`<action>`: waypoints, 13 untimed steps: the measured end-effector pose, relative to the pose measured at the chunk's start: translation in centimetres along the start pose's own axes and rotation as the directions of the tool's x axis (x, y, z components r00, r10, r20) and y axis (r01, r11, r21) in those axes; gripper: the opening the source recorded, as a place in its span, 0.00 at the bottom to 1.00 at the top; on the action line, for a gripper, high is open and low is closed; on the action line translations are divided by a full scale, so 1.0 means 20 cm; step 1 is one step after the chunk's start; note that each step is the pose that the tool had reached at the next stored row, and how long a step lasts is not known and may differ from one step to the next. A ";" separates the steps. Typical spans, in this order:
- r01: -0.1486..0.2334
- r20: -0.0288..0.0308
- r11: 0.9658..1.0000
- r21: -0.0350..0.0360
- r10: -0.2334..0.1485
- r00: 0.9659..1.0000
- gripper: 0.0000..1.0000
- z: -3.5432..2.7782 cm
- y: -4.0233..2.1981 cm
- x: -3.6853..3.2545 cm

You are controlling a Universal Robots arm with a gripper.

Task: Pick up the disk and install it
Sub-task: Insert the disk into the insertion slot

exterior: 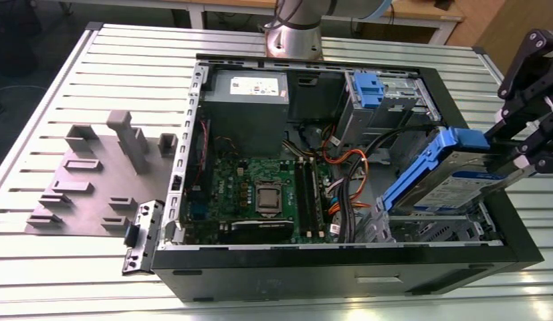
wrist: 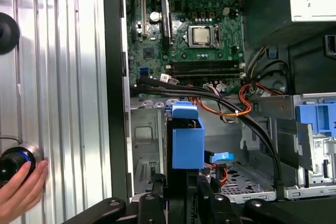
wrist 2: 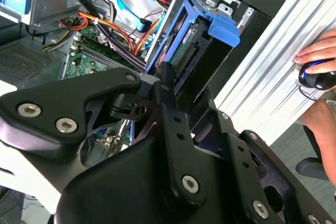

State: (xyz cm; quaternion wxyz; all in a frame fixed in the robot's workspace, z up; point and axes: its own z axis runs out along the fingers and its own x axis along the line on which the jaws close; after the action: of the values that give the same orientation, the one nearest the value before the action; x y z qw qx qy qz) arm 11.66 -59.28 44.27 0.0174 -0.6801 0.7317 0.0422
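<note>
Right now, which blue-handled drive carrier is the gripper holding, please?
The tilted disk at the exterior view's right, in the gripper; the other carrier sits in its bay.

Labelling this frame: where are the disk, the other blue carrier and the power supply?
disk (exterior: 465, 185), exterior view, on its labelled face.
other blue carrier (exterior: 369, 88), exterior view, on its blue handle.
power supply (exterior: 245, 110), exterior view, on its grey side.

Exterior view looks down on PC case fr. above; both wrist views close-in, share the disk.
</note>
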 end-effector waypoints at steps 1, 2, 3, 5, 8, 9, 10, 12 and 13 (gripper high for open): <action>0.000 0.000 1.000 0.000 0.000 1.000 0.35 0.009 0.000 0.001; 0.000 0.000 1.000 0.000 0.000 1.000 0.35 0.018 -0.001 0.002; 0.000 0.000 1.000 0.000 0.000 1.000 0.35 0.027 -0.001 0.003; 0.000 0.000 1.000 -0.001 0.000 1.000 0.35 0.045 -0.002 0.005; 0.000 0.000 1.000 -0.002 0.000 1.000 0.35 0.072 -0.003 0.009; 0.000 0.000 1.000 -0.003 0.000 1.000 0.35 0.081 -0.003 0.010; 0.000 0.000 1.000 -0.004 0.000 1.000 0.35 0.090 -0.004 0.011; -0.001 -0.001 1.000 -0.006 0.001 1.000 0.35 0.108 -0.004 0.013; -0.001 -0.001 1.000 -0.007 0.001 1.000 0.35 0.117 -0.005 0.014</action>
State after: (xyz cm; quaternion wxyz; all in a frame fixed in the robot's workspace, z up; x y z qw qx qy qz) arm 11.66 -59.37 41.92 0.0145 -0.6799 0.7318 0.0447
